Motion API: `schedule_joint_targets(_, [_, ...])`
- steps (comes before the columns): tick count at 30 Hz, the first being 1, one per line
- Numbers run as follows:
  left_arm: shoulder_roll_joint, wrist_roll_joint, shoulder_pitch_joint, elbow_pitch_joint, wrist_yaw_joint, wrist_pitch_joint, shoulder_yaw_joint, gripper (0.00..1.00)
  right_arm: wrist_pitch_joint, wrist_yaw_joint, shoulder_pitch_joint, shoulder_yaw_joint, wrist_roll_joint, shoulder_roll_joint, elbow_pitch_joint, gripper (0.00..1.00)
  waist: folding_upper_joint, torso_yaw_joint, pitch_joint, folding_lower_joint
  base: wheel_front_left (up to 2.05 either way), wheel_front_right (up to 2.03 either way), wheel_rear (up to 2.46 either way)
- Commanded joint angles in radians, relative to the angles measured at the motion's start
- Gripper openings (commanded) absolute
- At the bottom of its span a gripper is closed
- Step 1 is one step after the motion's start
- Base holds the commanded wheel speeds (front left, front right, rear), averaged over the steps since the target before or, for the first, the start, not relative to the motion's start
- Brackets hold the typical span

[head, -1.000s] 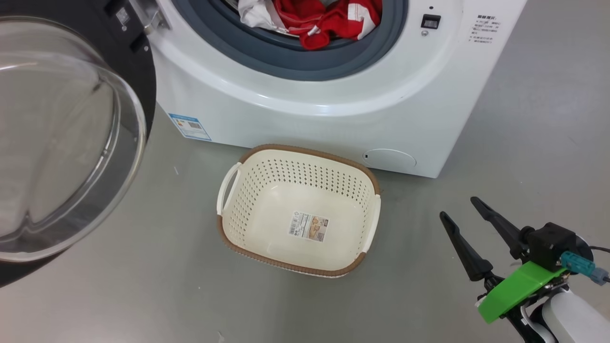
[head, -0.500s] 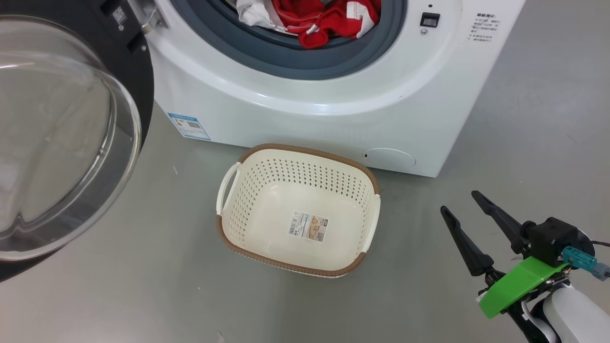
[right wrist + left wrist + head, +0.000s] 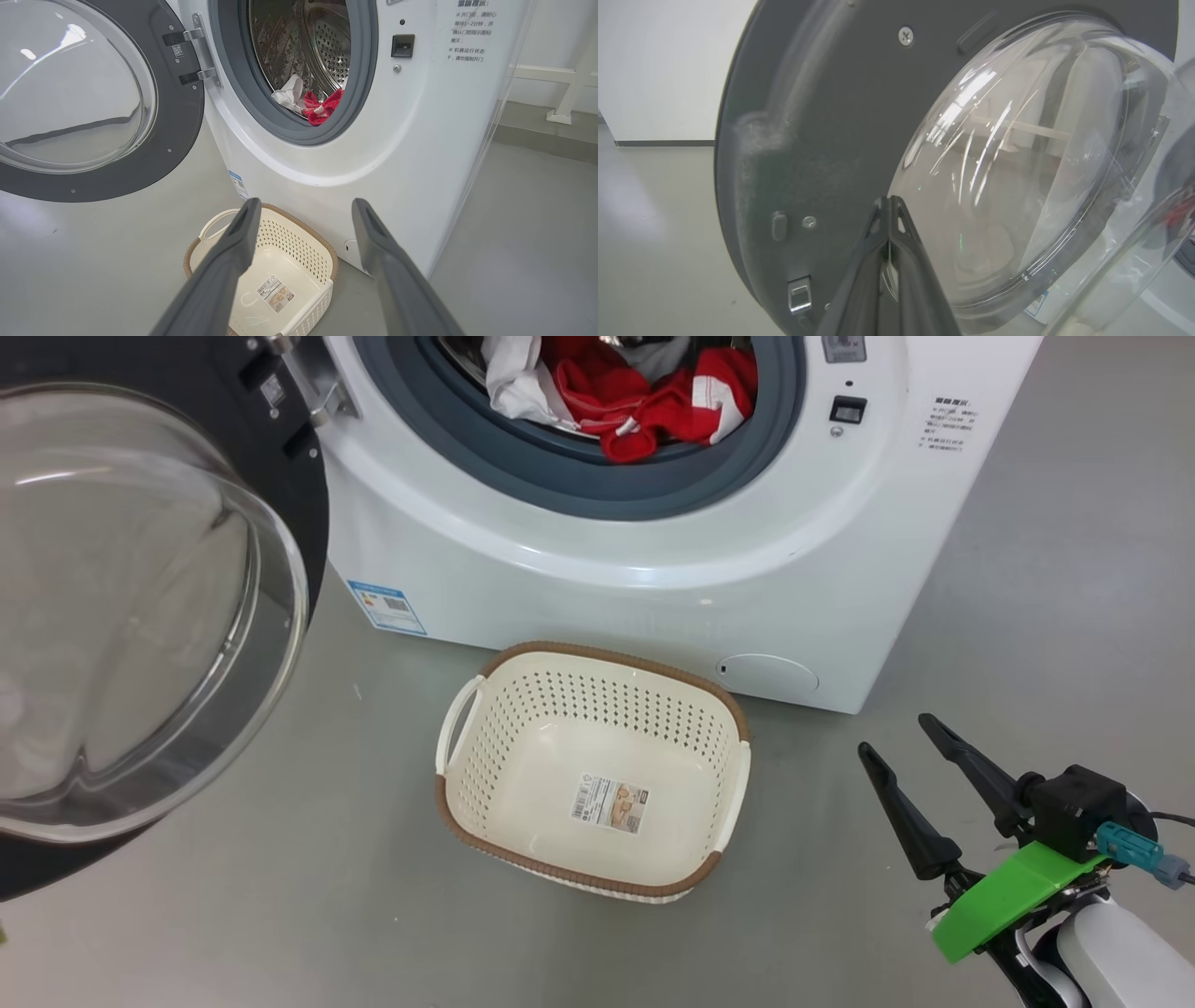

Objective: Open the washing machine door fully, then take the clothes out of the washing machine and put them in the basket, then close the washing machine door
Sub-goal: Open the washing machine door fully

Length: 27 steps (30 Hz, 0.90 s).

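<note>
The washing machine door, a black ring around a bulging clear glass bowl, stands swung wide at the left of the white washing machine, whose grey rubber ring frames a perforated steel drum holding the clothes, crumpled soft red fabric with white bands. The cream perforated basket, a rounded rectangle with a brown woven-look rim, sits on the smooth grey floor just before the machine. The left gripper is pressed together on nothing near the door's dark inner face, and the right gripper hangs spread wide to the basket's right.
</note>
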Motion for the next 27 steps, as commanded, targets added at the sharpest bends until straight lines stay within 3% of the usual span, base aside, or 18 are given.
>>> schedule_joint_targets(1, [0.038,0.01,0.021,-0.045,-0.007,-0.004,0.016,0.12,-0.009,0.006,0.004,0.006,-0.006,-0.008,-0.02,1.0,-0.0001,0.001,-0.008,0.0,0.0,0.0,0.0])
schedule_joint_targets(2, [0.029,0.01,0.033,-0.058,-0.009,-0.004,0.013,0.21,-0.009,0.006,0.006,0.005,-0.007,-0.005,-0.019,1.0,-0.0001,0.0,-0.013,0.0,0.0,0.0,0.0])
schedule_joint_targets(3, [0.019,0.011,0.045,-0.072,-0.01,-0.004,0.01,0.36,-0.009,0.006,0.007,0.005,-0.007,-0.003,-0.019,1.0,-0.0001,0.0,-0.016,0.0,0.0,0.0,0.0])
schedule_joint_targets(5, [-0.004,0.011,0.072,-0.108,-0.012,-0.004,0.001,0.54,-0.009,0.006,0.01,0.002,-0.008,0.0,-0.019,1.0,-0.0001,-0.002,-0.023,0.0,0.0,0.0,0.0])
schedule_joint_targets(6, [-0.015,0.01,0.085,-0.125,-0.013,-0.004,-0.007,0.8,-0.009,0.006,0.011,-0.001,-0.009,0.002,-0.019,1.0,-0.0001,-0.004,-0.026,0.0,0.0,0.0,0.0])
schedule_joint_targets(7, [-0.027,0.01,0.099,-0.143,-0.014,-0.004,-0.016,0.95,-0.009,0.006,0.013,-0.005,-0.011,0.005,-0.019,1.0,-0.0001,-0.006,-0.029,0.0,0.0,0.0,0.0])
schedule_joint_targets(8, [-0.038,0.013,0.114,-0.162,-0.014,-0.004,-0.028,1.0,-0.009,0.006,0.016,-0.008,-0.012,0.007,-0.019,1.0,-0.0001,-0.008,-0.032,0.0,0.0,0.0,0.0])
schedule_joint_targets(15, [-0.091,-0.019,0.215,-0.286,-0.015,-0.004,-0.14,1.0,-0.009,0.006,0.032,-0.029,-0.006,0.023,-0.023,1.0,-0.0001,-0.035,-0.046,0.0,0.0,0.0,0.0])
schedule_joint_targets(27, [-0.103,-0.087,0.333,-0.405,-0.015,-0.004,-0.361,1.0,-0.009,0.006,0.055,-0.079,-0.014,0.047,-0.03,1.0,-0.0001,-0.124,-0.054,0.0,0.0,0.0,0.0])
